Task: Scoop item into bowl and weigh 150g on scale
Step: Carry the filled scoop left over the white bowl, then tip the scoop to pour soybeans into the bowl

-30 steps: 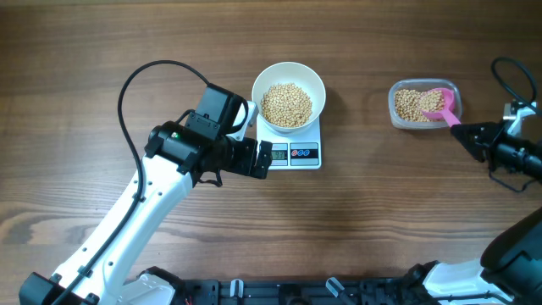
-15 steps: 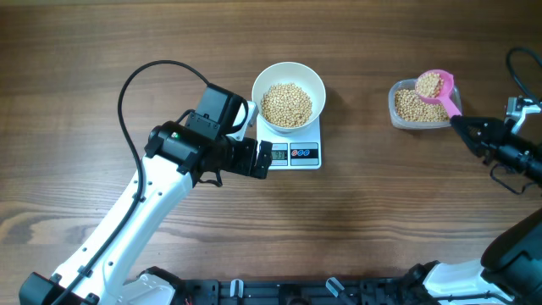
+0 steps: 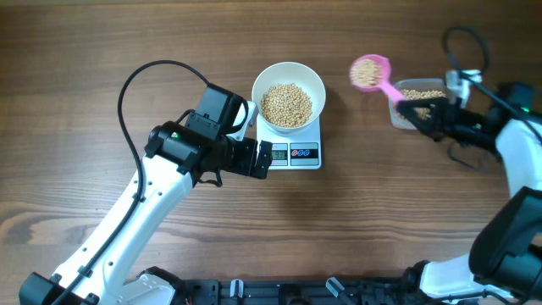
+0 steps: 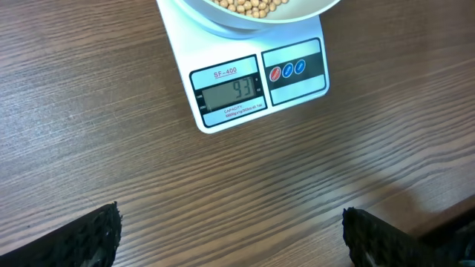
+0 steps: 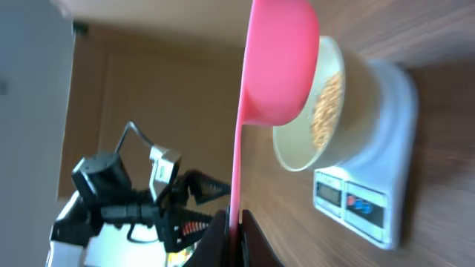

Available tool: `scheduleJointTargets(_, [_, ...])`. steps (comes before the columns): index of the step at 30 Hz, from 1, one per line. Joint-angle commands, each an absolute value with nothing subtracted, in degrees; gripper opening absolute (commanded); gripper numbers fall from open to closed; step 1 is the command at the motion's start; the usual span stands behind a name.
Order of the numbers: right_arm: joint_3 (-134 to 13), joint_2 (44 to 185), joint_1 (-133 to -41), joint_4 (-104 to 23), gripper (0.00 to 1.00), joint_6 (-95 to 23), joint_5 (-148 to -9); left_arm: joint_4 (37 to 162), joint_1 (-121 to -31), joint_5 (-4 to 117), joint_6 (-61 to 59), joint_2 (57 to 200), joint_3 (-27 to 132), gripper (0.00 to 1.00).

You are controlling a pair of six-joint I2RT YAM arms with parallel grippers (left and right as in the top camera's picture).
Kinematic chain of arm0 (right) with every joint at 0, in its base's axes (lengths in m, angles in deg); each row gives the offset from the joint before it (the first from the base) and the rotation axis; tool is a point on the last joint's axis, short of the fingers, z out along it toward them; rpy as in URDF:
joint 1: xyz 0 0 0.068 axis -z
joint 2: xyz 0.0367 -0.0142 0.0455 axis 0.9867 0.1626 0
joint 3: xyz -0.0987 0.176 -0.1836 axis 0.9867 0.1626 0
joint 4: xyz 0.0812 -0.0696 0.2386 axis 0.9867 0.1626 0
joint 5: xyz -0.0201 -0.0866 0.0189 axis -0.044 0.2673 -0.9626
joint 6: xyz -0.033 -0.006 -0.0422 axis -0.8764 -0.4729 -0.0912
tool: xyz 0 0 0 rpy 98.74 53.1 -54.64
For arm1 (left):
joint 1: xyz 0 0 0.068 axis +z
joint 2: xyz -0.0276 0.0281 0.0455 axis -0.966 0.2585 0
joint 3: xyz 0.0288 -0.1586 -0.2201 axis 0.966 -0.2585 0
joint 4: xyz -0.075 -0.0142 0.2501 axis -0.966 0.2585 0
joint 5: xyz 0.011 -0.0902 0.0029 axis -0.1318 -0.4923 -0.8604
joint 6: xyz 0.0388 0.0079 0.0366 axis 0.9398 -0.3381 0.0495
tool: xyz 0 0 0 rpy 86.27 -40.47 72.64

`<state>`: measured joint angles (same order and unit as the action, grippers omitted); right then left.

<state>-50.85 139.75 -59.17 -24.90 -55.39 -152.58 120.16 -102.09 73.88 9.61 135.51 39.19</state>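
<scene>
While the left end effector (image 3: 263, 158) hovers well above the wooden worktop (image 3: 381, 220) just in front of the scale (image 3: 298, 146), its two dark fingers (image 4: 95, 239) stand spread wide at the edges of the left wrist view, with nothing between them. Just past them, the scale rests flat on the wood, and its grey display (image 4: 230, 91) reads 93, with the round buttons (image 4: 287, 70) beside it. On the platform stands the white bowl (image 3: 258, 91), upright and roughly as wide as the scale, holding a heap of tan beans (image 3: 286, 103) that covers its bottom.

Off to the right, the right end effector (image 3: 426, 115) is clamped tight on the handle of a pink scoop (image 3: 370, 72). That scoop hangs in the air between the bowl and the clear tub (image 3: 395, 103), nearer the tub, and carries a load of beans. In the right wrist view its cup shows from the underside, with bowl and scale beyond it. At the far right, the tub lies on the worktop, partly hidden by the arm, and more beans show inside it.
</scene>
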Motion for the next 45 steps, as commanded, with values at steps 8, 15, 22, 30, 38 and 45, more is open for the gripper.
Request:
scheduleJointTargets(8, [-54.1, 137.9, -78.3, -49.7, 0.04, -33.1, -140.0, 120.0, -102.2, 73.2, 9.5, 135.8, 39.0, 1.0])
scheduleJointTargets(15, [-54.1, 137.9, -84.7, -49.6, 0.05, -39.6, -125.0, 120.0, -102.2, 73.2, 9.5, 135.8, 39.0, 1.0])
scheduleJointTargets(22, [-54.1, 132.4, -86.8, -49.6, 0.05, -49.0, -111.8, 120.0, -102.2, 73.2, 9.5, 135.8, 39.0, 1.0])
scheduleJointTargets(30, [-54.1, 127.5, -94.0, -46.2, 0.05, -59.1, -99.2, 120.0, -102.2, 73.2, 9.5, 135.8, 39.0, 1.0])
scheduleJointTargets(38, [-54.1, 127.5, -99.6, -43.4, 0.04, -62.0, -89.3, 120.0, -102.2, 73.2, 9.5, 135.8, 39.0, 1.0])
scheduleJointTargets(45, [-54.1, 127.5, -100.1, -43.4, 0.05, -63.5, -84.2, 120.0, -102.2, 73.2, 9.5, 135.8, 39.0, 1.0])
